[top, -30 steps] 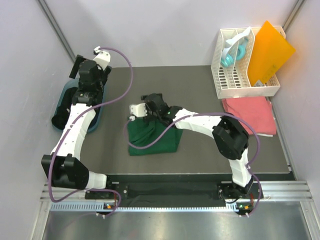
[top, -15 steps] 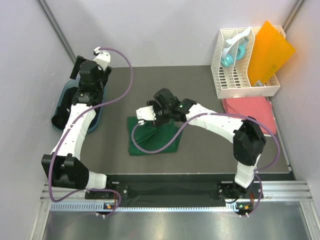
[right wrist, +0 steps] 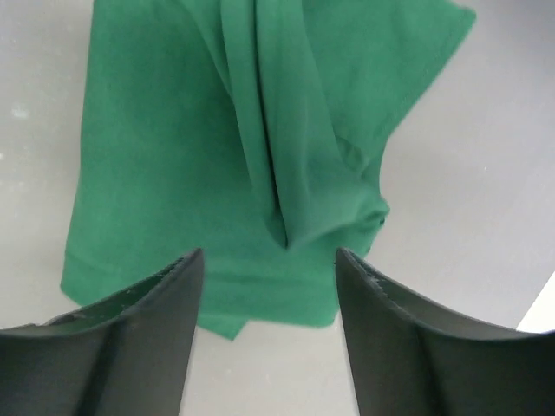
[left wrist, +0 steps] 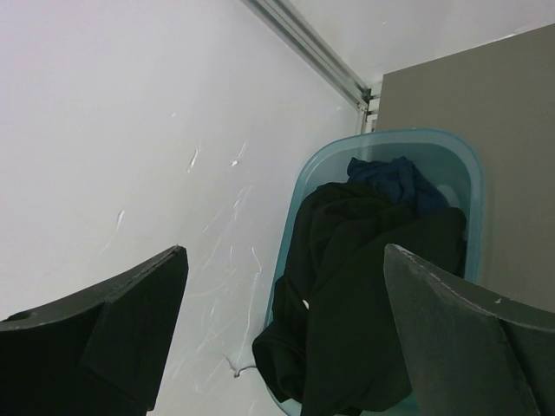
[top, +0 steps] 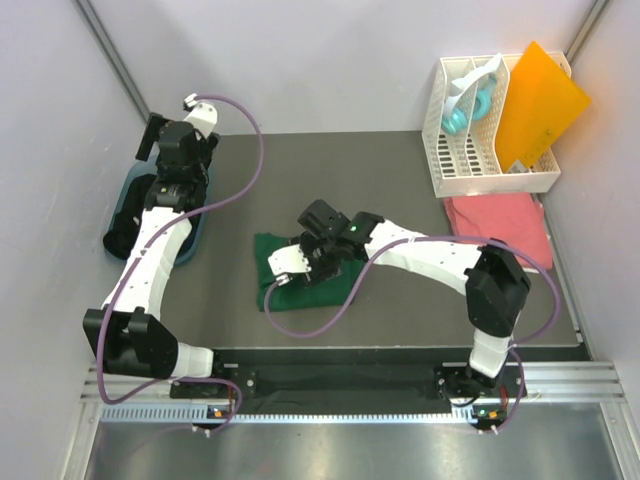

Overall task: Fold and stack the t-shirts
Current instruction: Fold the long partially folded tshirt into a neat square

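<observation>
A dark green t-shirt [top: 325, 295] lies partly folded on the dark mat, with a raised crease down its middle in the right wrist view [right wrist: 217, 130]. My right gripper [top: 300, 262] hovers just above it, open and empty [right wrist: 269, 256]. A coral pink t-shirt [top: 500, 228] lies folded at the right, in front of the rack. Black and dark blue shirts [left wrist: 364, 286] are heaped in a blue tub [top: 125, 195] at the left. My left gripper [top: 165, 180] hangs above the tub, open and empty [left wrist: 284, 251].
A white slotted rack [top: 480, 150] stands at the back right with an orange plastic sheet [top: 540, 100] leaning in it. Grey walls close in on both sides. The tub's rim [left wrist: 381, 139] sits against the left wall. Purple cables loop off both arms.
My right gripper has moved from the far edge of the green shirt toward the near side, over the shirt. The left arm has hardly moved.
</observation>
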You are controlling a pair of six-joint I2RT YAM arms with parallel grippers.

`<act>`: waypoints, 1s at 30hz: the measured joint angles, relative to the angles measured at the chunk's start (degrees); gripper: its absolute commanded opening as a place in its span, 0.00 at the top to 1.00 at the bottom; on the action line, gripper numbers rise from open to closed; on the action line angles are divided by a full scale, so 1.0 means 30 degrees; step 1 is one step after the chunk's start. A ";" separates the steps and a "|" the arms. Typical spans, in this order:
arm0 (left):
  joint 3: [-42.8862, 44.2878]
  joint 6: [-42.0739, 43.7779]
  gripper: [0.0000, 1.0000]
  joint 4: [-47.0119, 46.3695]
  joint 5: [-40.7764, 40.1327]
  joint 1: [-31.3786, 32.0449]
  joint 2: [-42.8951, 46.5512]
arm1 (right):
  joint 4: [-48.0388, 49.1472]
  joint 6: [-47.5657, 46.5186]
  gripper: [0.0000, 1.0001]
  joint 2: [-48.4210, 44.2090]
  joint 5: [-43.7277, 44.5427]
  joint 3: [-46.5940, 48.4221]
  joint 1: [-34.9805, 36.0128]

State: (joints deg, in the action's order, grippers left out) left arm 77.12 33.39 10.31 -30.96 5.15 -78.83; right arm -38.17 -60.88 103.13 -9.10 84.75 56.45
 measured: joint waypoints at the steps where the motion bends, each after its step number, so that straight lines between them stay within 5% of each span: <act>1: 0.0000 0.0000 0.01 0.0000 -0.0073 -0.0007 0.0000 | 0.0146 0.0051 0.49 0.0146 0.0022 0.0007 0.0087; 9: -0.0335 -0.0015 0.01 -0.0109 -0.0204 -0.0066 0.0000 | 0.1158 0.0211 0.50 0.1625 0.0444 0.0051 0.0313; 12: -0.0532 0.0000 0.01 -0.0146 -0.0189 -0.0080 0.0007 | 0.1399 0.0226 0.61 0.2222 0.0605 0.0364 0.0313; 16: -0.0794 0.0007 0.01 -0.0262 -0.0124 -0.0124 0.0015 | 0.1909 0.0284 1.00 0.2528 0.1042 0.0692 0.0313; 30: -0.1464 -0.0146 0.01 -0.0568 0.0029 -0.0233 0.0284 | 0.5566 -0.0969 1.00 0.2805 0.2914 0.1166 0.0787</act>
State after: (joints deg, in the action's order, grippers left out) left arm 72.73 32.95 8.60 -30.87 4.45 -77.97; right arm -21.47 -63.79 111.55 -0.36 88.25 58.81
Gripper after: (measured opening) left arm 0.991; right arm 0.022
